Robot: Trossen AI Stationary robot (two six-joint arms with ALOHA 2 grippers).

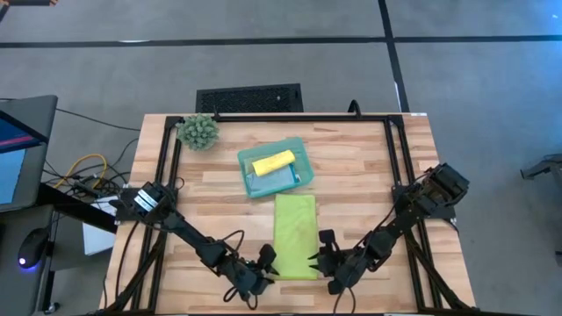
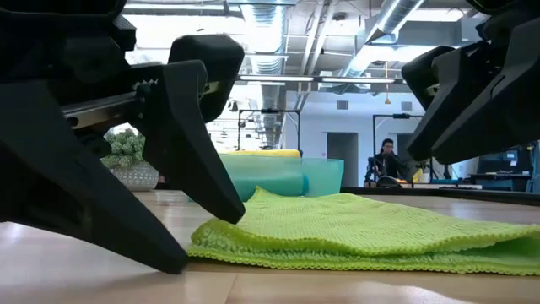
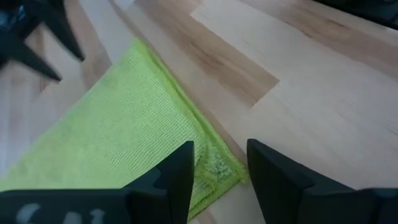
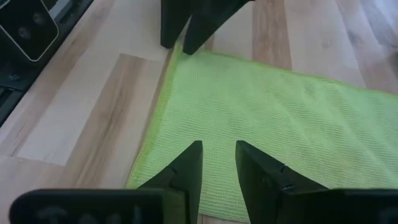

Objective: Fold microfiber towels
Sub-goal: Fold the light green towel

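A lime green towel (image 1: 294,224), folded into a long strip, lies flat on the wooden table with one short end toward the near edge. My left gripper (image 3: 219,144) is open at the strip's near left corner (image 3: 217,173), which shows between its fingers. My right gripper (image 4: 218,144) is open with a narrow gap. It hovers over the near right part of the towel (image 4: 267,118), and in the low view it hangs clear above the cloth. A yellow towel (image 1: 274,161) and a light blue towel (image 1: 274,182) lie in the teal tray (image 1: 299,146). My left gripper comes slanting down from the table's near left. One fingertip (image 2: 233,218) meets the top of the towel's edge by the near left corner. The other fingertip (image 2: 173,263) stands on the bare wood outside that corner. The towel lies on the table, slightly humped beside the finger.
The teal tray sits just beyond the far end of the green towel. A spiky green plant ball (image 1: 198,131) stands at the far left corner. Black frame rails (image 1: 392,167) run along the table's sides. A person (image 2: 386,160) sits far off in the room.
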